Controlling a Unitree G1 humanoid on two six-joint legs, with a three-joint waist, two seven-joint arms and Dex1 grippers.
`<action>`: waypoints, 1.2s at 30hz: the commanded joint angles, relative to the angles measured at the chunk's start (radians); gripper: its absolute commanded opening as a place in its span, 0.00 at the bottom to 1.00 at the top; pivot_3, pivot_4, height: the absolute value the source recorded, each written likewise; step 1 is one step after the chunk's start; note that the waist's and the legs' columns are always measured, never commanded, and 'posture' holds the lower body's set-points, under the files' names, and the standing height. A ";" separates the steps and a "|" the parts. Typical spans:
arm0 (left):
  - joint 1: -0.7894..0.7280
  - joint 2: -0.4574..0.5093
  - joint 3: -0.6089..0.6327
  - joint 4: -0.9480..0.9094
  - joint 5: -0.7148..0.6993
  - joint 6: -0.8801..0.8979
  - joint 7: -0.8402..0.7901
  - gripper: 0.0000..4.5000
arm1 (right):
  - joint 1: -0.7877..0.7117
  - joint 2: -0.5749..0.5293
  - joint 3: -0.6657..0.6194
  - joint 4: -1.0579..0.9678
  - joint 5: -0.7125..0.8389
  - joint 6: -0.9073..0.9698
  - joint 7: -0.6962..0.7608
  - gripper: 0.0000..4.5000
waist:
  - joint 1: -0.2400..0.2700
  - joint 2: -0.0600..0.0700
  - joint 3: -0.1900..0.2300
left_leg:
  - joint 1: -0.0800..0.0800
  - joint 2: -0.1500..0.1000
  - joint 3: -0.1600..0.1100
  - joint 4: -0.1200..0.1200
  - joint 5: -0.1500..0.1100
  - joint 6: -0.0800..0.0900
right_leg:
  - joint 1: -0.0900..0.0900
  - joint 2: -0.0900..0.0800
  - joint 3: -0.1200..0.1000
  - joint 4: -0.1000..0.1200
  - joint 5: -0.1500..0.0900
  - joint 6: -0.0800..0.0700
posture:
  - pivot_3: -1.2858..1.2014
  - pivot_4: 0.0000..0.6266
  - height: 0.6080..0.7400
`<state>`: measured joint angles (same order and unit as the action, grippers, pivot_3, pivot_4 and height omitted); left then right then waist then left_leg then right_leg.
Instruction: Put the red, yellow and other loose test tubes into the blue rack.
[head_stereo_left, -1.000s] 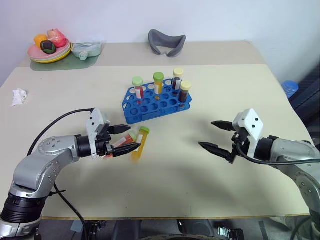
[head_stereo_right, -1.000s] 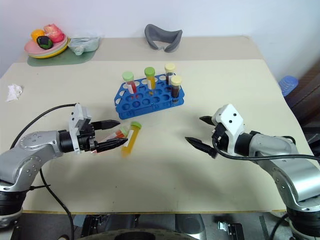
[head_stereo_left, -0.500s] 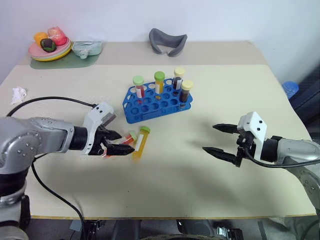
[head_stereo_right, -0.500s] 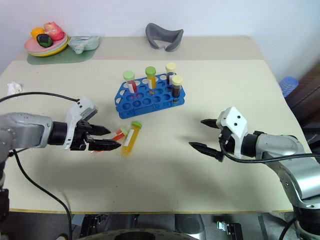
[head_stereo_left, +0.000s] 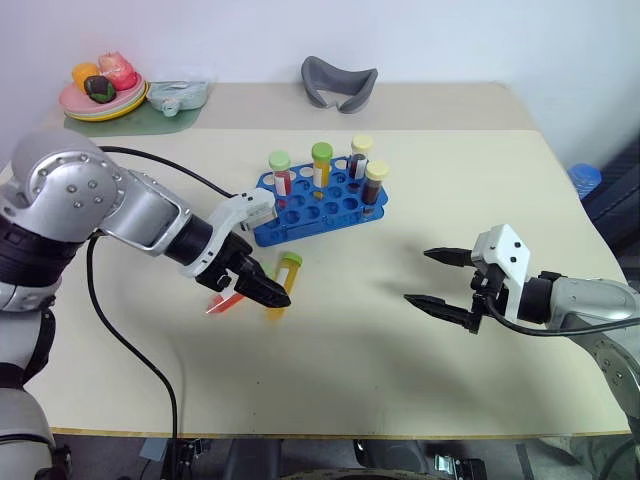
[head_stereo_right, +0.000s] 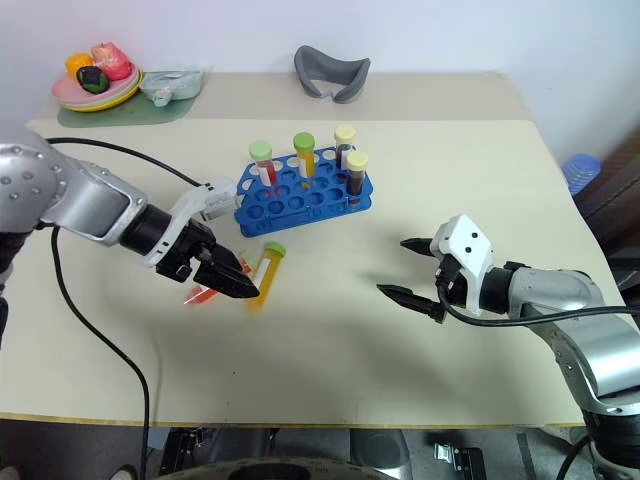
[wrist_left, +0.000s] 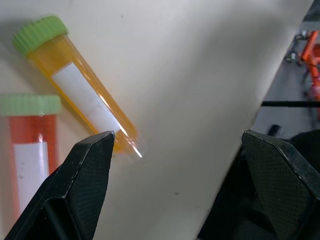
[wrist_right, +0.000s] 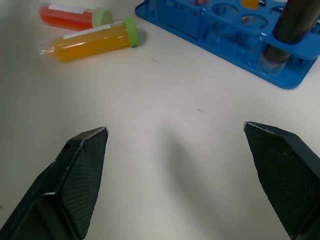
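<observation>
1. Surface (head_stereo_left: 420, 380): pale beige, carries all items listed.
2. Rack (head_stereo_left: 305, 222): blue, grid of round holes, near the middle of the surface. Four capped tubes stand upright in it: two with green caps, two with pale yellow caps.
3. Yellow tube (head_stereo_left: 281, 285): green cap, white label, lying flat just in front of the rack, cap end toward the rack.
4. Red tube (wrist_left: 30, 140): green cap, white label, lying flat beside the yellow tube on its left, partly hidden by the left pincer in the head views.
5. Left pincer (head_stereo_left: 258, 290): fingers apart, pointing down and to the right, poised above the two lying tubes; holds nothing. In the wrist view one fingertip overlaps the yellow tube's conical end; contact cannot be told.
6. Right pincer (head_stereo_left: 432, 277): fingers wide apart, empty, held above the surface well to the right of the tubes, pointing toward them.
7. Plate (head_stereo_left: 90, 102): at the far left corner, with toy food, on a green mat.
8. Grey curved object (head_stereo_left: 339, 82): at the far edge, behind the rack.
</observation>
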<state>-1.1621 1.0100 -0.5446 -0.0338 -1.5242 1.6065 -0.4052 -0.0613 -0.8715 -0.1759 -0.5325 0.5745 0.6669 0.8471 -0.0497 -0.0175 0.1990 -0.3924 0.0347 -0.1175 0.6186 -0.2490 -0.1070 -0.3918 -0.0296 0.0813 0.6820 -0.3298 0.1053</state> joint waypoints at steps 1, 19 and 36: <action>-0.058 -0.033 -0.060 0.098 -0.082 0.008 0.084 0.92 | -0.011 0.005 -0.038 -0.039 0.022 0.003 -0.020 0.98 | 0.003 0.000 0.000 | 0.000 0.000 0.000 0.000 0.000 0.000 | 0.000 0.000 0.000 0.000 0.000 0.000 | 0.52 0.24 1.00; -0.204 -0.223 -0.187 0.372 0.051 0.008 0.234 0.92 | -0.089 0.035 -0.026 -0.113 0.064 0.073 -0.145 0.98 | 0.005 0.000 0.000 | -0.001 -0.001 0.000 0.002 0.000 0.000 | -0.001 0.000 0.000 0.000 0.000 0.000 | 0.52 0.24 1.00; -0.210 -0.211 -0.179 0.346 0.036 0.008 0.176 0.92 | -0.078 0.011 -0.061 -0.146 0.116 0.134 -0.151 0.98 | 0.004 0.000 0.000 | -0.002 -0.001 0.000 0.003 0.000 0.001 | -0.001 0.000 0.000 0.001 0.000 0.000 | 0.52 0.24 1.00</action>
<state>-1.3441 0.7828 -0.7621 0.3306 -1.4739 1.6073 -0.2114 -0.1348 -0.8481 -0.2034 -0.6382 0.6762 0.8019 0.6987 -0.0459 -0.0174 0.1990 -0.3941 0.0341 -0.1176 0.6217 -0.2495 -0.1062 -0.3924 -0.0296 0.0814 0.6828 -0.3299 0.1056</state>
